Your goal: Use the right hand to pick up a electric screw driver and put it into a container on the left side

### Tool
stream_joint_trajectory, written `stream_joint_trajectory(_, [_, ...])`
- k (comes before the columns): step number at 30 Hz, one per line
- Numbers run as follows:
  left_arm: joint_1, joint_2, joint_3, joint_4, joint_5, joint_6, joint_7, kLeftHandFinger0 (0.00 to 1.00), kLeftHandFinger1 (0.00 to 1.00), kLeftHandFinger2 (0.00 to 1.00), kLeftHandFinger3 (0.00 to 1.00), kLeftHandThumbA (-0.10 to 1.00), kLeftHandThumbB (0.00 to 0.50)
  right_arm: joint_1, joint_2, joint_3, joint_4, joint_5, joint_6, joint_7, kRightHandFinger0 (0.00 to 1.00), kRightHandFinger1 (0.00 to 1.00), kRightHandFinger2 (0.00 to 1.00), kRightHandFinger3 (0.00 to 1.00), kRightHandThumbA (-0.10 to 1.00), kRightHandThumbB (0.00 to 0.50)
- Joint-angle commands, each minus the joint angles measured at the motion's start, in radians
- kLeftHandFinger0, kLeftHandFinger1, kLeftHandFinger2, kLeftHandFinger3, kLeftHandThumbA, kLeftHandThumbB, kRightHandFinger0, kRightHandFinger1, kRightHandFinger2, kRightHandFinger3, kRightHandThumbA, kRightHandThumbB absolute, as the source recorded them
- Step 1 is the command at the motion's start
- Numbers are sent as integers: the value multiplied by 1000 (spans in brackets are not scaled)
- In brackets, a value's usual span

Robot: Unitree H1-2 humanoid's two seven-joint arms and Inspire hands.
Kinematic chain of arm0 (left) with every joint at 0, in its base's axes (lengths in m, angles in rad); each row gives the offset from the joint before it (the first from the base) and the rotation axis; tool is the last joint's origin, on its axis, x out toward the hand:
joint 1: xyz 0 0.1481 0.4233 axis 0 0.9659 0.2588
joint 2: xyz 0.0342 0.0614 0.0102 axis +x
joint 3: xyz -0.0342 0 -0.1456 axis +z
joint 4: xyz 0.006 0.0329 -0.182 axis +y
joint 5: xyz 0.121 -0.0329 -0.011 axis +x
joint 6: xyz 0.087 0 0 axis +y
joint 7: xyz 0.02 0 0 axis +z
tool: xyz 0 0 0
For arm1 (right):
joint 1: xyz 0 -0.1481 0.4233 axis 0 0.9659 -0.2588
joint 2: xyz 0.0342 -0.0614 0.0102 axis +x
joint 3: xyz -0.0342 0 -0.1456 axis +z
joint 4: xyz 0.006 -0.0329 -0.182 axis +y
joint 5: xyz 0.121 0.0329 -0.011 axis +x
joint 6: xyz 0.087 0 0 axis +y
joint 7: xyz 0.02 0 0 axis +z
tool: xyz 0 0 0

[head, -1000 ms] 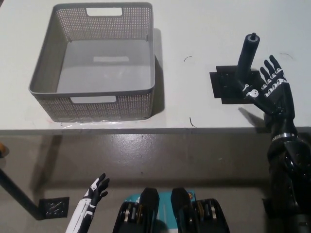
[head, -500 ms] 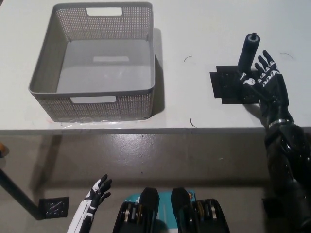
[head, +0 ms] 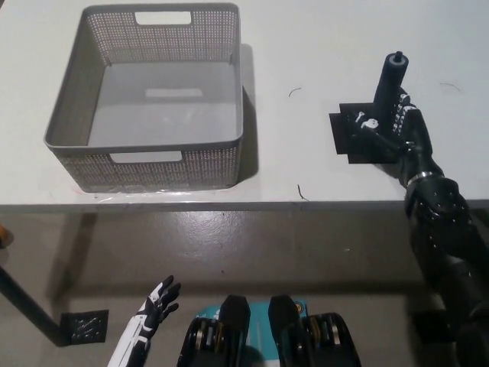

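Bright overhead light washed the white table (head: 306, 46) evenly, the grey perforated basket (head: 153, 99) shadowing rightward, everything reasonably sharp.

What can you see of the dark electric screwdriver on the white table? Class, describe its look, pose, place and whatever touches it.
The dark grey, cylindrical electric screwdriver stands nearly upright, leaning slightly, with a small round tip on top. Its body looks like matte plastic. Its base is on a flat black square pad on the right part of the white table, well away from the empty grey perforated plastic basket. The black right robot hand is around its lower half, hiding that part; whether the grip is tight cannot be seen.
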Motion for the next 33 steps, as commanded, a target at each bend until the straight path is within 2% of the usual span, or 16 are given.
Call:
stream_joint_trajectory(1, [-5, 2, -14, -16, -8, -40, -20, 1000, 1000, 1000, 1000, 1000, 218, -182, -16, 15, 119, -60, -49, -162, 1000, 1000, 1000, 1000, 627, 414])
stream_joint_trajectory(2, [-1, -1, -16, -18, -6, -40, -20, 1000, 1000, 1000, 1000, 1000, 218, -204, -11, 10, 147, -58, -27, -208, 915, 956, 1000, 1000, 570, 426])
stream_joint_trajectory(3, [0, -2, -17, -19, -7, -40, -22, 1000, 1000, 1000, 1000, 1000, 210, -240, -6, 15, 190, -68, 21, -295, 259, 340, 446, 512, 89, 296])
stream_joint_trajectory(4, [1, -2, -16, -21, -5, -40, -19, 1000, 1000, 1000, 1000, 1000, 220, -249, -6, 22, 203, -75, 24, -312, 61, 109, 189, 223, -43, 244])
stream_joint_trajectory(5, [-1, -1, -15, -30, -7, -35, -16, 1000, 1000, 1000, 1000, 1000, 222, -270, -6, 19, 231, -66, 24, -313, 2, 4, 153, 119, -98, 229])
stream_joint_trajectory(6, [-6, 1, -14, -32, -8, -34, -17, 1000, 1000, 1000, 1000, 1000, 217, -277, -7, 17, 239, -61, 25, -311, 0, 0, 217, 140, -100, 210])
stream_joint_trajectory(8, [-21, 7, -12, -32, -6, -33, -18, 1000, 1000, 1000, 1000, 1000, 224, -290, -3, 15, 255, -57, 25, -314, 0, 0, 368, 282, -100, 188])
stream_joint_trajectory(9, [-29, 11, -11, -32, -3, -33, -17, 1000, 1000, 1000, 1000, 1000, 231, -295, -1, 13, 259, -56, 21, -318, 0, 0, 370, 309, -100, 180])
stream_joint_trajectory(10, [-37, 16, -11, -36, 0, -30, -20, 1000, 1000, 1000, 1000, 1000, 250, -300, 7, 14, 262, -58, 20, -327, 0, 36, 491, 486, -100, 147])
stream_joint_trajectory(12, [-40, 18, -14, -42, -5, -21, -25, 1000, 1000, 1000, 1000, 1000, 253, -299, 10, 14, 266, -57, 20, -335, 0, 110, 610, 620, -100, 132])
stream_joint_trajectory(15, [-37, 15, -17, -37, -1, -29, -23, 1000, 1000, 1000, 1000, 1000, 231, -291, 9, 10, 263, -52, 10, -333, 0, 132, 621, 650, -100, 118])
stream_joint_trajectory(18, [-39, 15, -14, -35, -3, -31, -22, 1000, 1000, 1000, 1000, 1000, 226, -292, 10, 2, 257, -44, -8, -333, 0, 113, 578, 596, -100, 141])
stream_joint_trajectory(22, [-39, 15, -13, -40, -6, -18, -24, 1000, 1000, 1000, 1000, 1000, 239, -297, 12, -9, 255, -35, -28, -339, 0, 114, 577, 575, -100, 149])
stream_joint_trajectory(29, [-33, 12, -8, -28, -6, -26, -20, 1000, 1000, 1000, 1000, 1000, 235, -305, 28, -34, 241, -23, -59, -334, 0, 120, 578, 594, -100, 105])
stream_joint_trajectory(33, [-37, 15, -8, -30, -14, -24, -26, 1000, 1000, 1000, 1000, 1000, 229, -332, 35, -6, 214, -59, -96, -361, 0, 102, 554, 620, -100, 134])
